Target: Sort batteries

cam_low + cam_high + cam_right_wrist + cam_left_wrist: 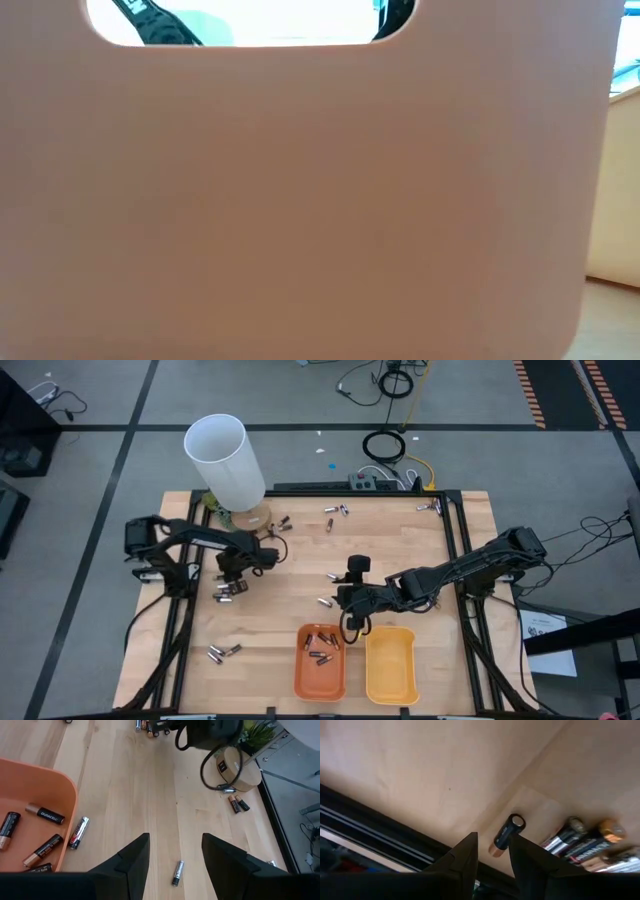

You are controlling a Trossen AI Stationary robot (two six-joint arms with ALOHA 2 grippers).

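Wooden table [390, 540] with batteries scattered across it. Left claw [237, 572] sits low over the left half of the table, just above a small cluster of batteries [229, 590]; in its wrist view the fingers [465, 857] stand apart with a gap between them and nothing gripped, and a single dark, copper-ended cell [506, 836] lies on the wood just beyond the tips, with more cells [582, 842] close beside it. Right claw [350, 622] hovers near the table's middle front, next to the orange tray [300, 680]; its fingers [132, 857] are likewise spread and empty, and one silvery cell [177, 872] lies on the table between and beyond them. Orange tray holds several dark cells with coppery ends [321, 648]; another silvery cell [79, 832] rests on the wood just outside the tray wall. Yellow tray [390, 682] stands close to the orange one on its right. Other loose batteries: a pair near the front left [223, 652], a few at the far edge [336, 511], some near the centre [326, 600]. Tall white tube [225, 460] stands at the far left corner. The low view is almost wholly blocked by a tray wall [320, 200].
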